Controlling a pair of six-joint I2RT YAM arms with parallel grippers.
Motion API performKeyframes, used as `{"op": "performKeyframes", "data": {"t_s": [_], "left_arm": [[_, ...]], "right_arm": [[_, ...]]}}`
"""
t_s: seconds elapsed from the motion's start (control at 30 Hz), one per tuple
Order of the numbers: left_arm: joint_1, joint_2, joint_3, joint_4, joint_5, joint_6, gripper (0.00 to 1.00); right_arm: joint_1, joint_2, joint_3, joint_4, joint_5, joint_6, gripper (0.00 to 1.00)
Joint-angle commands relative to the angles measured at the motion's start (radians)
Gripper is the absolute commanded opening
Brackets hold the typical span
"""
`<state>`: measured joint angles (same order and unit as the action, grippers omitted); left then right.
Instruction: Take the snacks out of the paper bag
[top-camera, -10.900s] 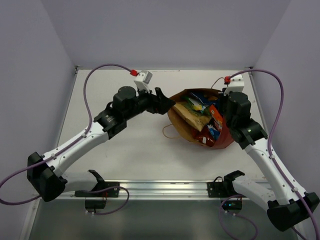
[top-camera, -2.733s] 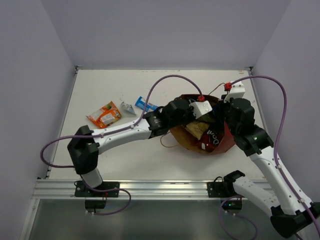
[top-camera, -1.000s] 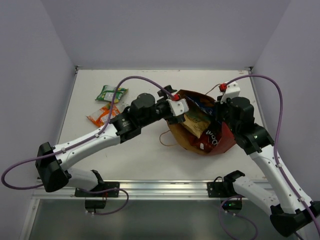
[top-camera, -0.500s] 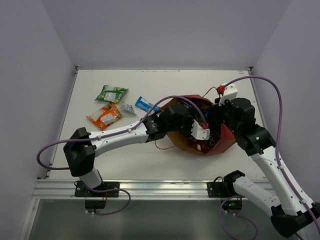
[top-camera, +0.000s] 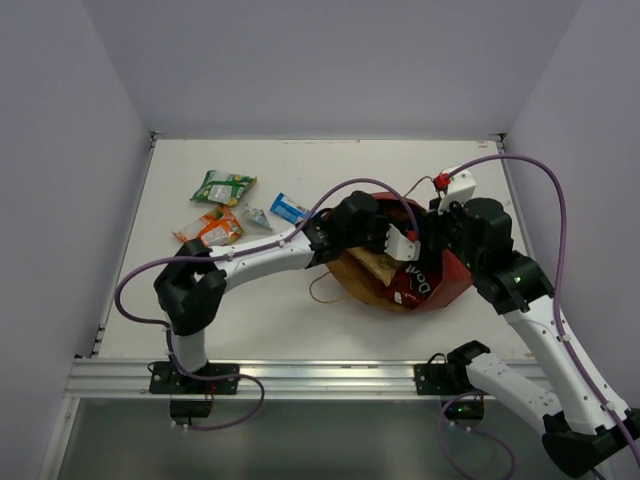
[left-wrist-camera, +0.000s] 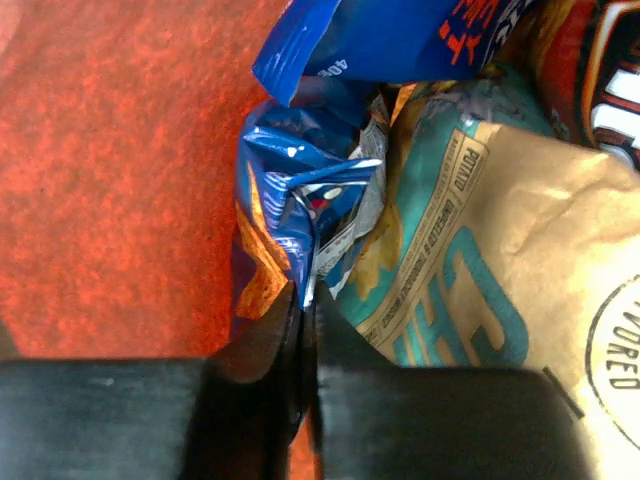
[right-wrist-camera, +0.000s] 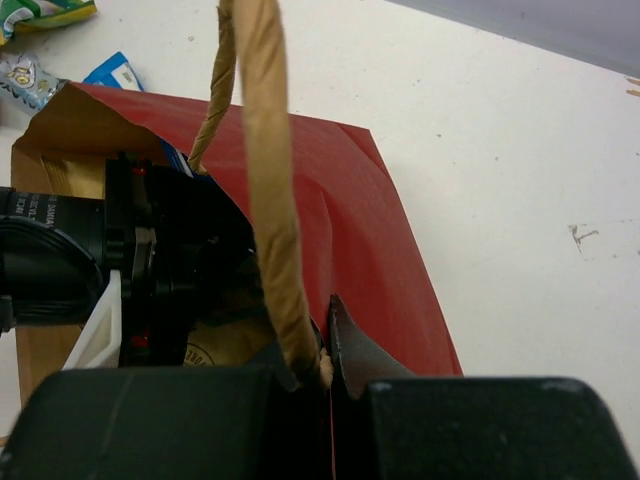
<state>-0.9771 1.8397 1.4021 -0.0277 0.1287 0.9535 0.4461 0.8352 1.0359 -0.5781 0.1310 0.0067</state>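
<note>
Inside the paper bag (right-wrist-camera: 372, 228), the left gripper (left-wrist-camera: 303, 298) pinches a blue packet (left-wrist-camera: 272, 195) beside a tan packet (left-wrist-camera: 505, 255). The right gripper (right-wrist-camera: 326, 345) clamps the bag's rim by the handle (right-wrist-camera: 263, 180).

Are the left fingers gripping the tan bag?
No, the left fingers pinch the crumpled blue packet; the tan bag lies beside it, ungripped.

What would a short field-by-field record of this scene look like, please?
Left gripper: inside the paper bag, shut on a crinkly blue packet
Right gripper: shut on the paper bag's rim at the base of its handle
Inside bag: tan bag with teal print
Out on table: green pack, orange pack, silvery pack, blue pack
</note>
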Motion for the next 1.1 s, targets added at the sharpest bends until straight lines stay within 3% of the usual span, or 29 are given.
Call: {"op": "performKeyframes", "data": {"t_s": [0.0, 0.13, 0.37, 0.53, 0.73, 0.83, 1.07], "left_arm": [[0.002, -0.008, 0.057, 0.042, 0.025, -0.012, 0.0], [0.0, -0.094, 0.067, -0.052, 0.038, -0.07, 0.0], [-0.012, -0.468, 0.014, -0.132, 0.052, -0.258, 0.0], [0.011, -0.64, 0.009, -0.198, -0.18, -0.337, 0.0], [0.217, -0.691, -0.029, -0.258, -0.403, -0.45, 0.0], [0.262, -0.688, -0.097, -0.285, -0.477, -0.492, 0.0], [0.276, -0.743, -0.355, -0.325, -0.402, -0.685, 0.0]], "right_arm": [[0.006, -0.018, 0.027, 0.038, -0.004, 0.001, 0.0], [0.008, -0.012, 0.015, 0.049, 0.05, 0.001, 0.0], [0.006, 0.022, 0.016, 0.05, 0.203, 0.03, 0.0], [0.006, 0.039, 0.021, 0.049, 0.268, 0.035, 0.0], [0.006, 0.047, 0.021, 0.046, 0.328, 0.053, 0.0], [0.006, 0.053, 0.029, 0.037, 0.326, 0.061, 0.0], [0.006, 0.047, 0.032, 0.034, 0.283, 0.061, 0.0]]}}
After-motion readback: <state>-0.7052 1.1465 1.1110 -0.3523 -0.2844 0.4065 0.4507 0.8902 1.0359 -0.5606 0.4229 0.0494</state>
